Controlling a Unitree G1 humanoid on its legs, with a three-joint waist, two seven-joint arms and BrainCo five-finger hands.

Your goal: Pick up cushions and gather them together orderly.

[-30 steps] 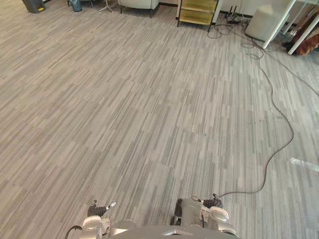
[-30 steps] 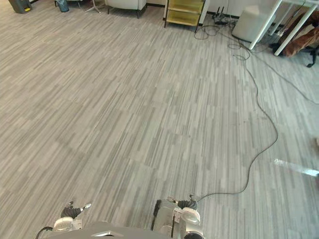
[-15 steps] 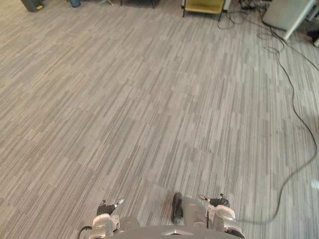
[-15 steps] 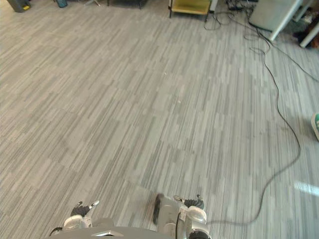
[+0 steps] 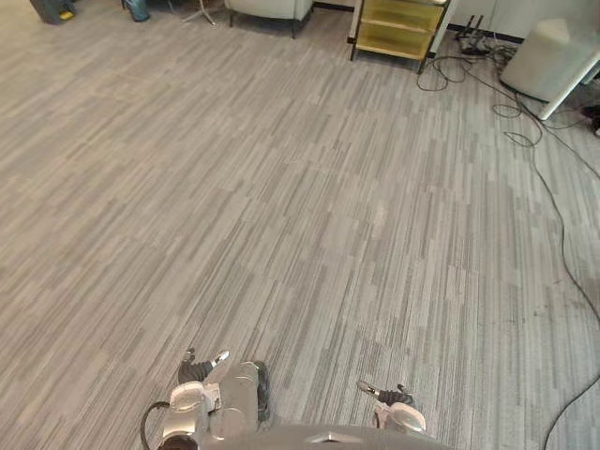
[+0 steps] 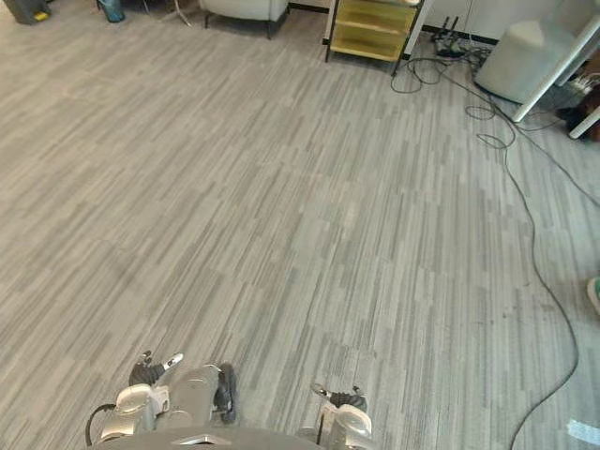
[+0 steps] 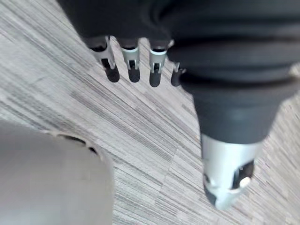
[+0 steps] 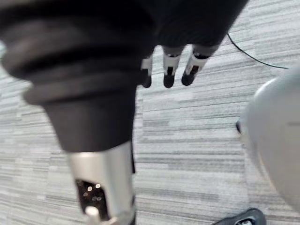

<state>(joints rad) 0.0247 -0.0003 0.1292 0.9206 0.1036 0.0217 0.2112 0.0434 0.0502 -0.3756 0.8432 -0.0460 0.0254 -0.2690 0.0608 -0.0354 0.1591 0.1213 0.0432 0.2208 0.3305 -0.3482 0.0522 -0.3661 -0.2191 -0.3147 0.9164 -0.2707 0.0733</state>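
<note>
head camera has tilted back up since a moment ago, so the yellow shelf (image 5: 398, 26) shows again across the grey floor (image 5: 281, 206); left hand (image 7: 132, 65) and right hand (image 8: 169, 72) hang relaxed, fingers straight, holding nothing.

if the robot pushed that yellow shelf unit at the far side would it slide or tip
The yellow shelf unit looks rigid, with open tiers, so probably light for its size. It stands on thin dark legs on carpet, so a high push might tip it rather than slide it.
</note>
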